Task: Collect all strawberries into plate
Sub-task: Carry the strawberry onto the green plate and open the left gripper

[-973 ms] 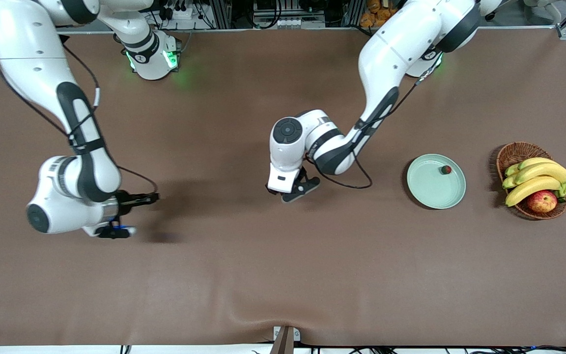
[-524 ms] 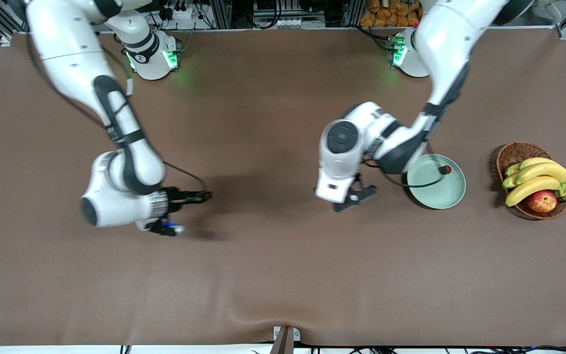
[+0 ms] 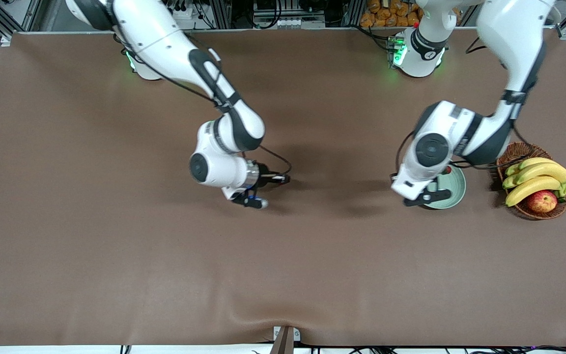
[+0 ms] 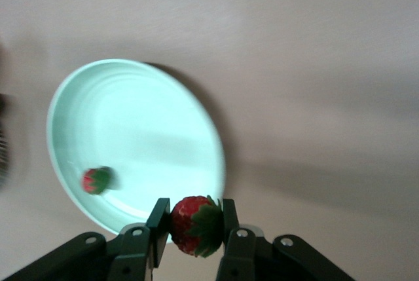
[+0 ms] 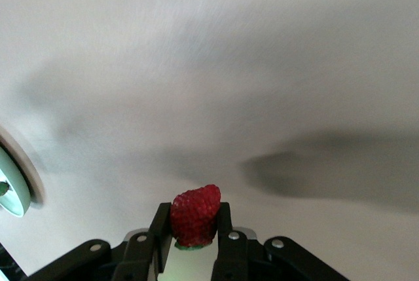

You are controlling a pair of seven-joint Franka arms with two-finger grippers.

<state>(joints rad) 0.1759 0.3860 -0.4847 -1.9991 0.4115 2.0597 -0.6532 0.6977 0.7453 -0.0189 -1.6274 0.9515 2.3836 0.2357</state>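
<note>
- Front view: the left gripper (image 3: 423,196) hangs over the edge of the plate (image 3: 452,189) that faces the right arm's end of the counter (image 3: 283,275). The left arm's wrist covers much of the plate, which lies toward the left arm's end of the counter, well in from every edge.
- Front view: a strawberry in the plate (image 3: 446,170) peeks out just beside that wrist, near the rim on the side toward the robots' bases.
- Front view: the wicker basket (image 3: 514,153) stands beside the plate, closer to the counter's short edge at the left arm's end. It holds bananas (image 3: 538,178) and an apple (image 3: 542,201).
- Front view: the right gripper (image 3: 283,179) is up over the bare middle of the counter, well apart from the plate, its fingers pointing toward the left arm's end.
- Left wrist view: the left gripper (image 4: 194,219) is closed on a red strawberry (image 4: 193,224) with its green cap showing, pinched between the two fingers (image 4: 157,222). The berry hangs right above the plate (image 4: 131,130) rim, and the strawberry in the plate (image 4: 96,180) lies near the rim inside.
- Right wrist view: the right gripper (image 5: 191,223) is clamped tight on a second strawberry (image 5: 195,215), red tip outward, over bare counter (image 5: 262,65). A sliver of the plate (image 5: 14,192) shows at the picture's edge.
</note>
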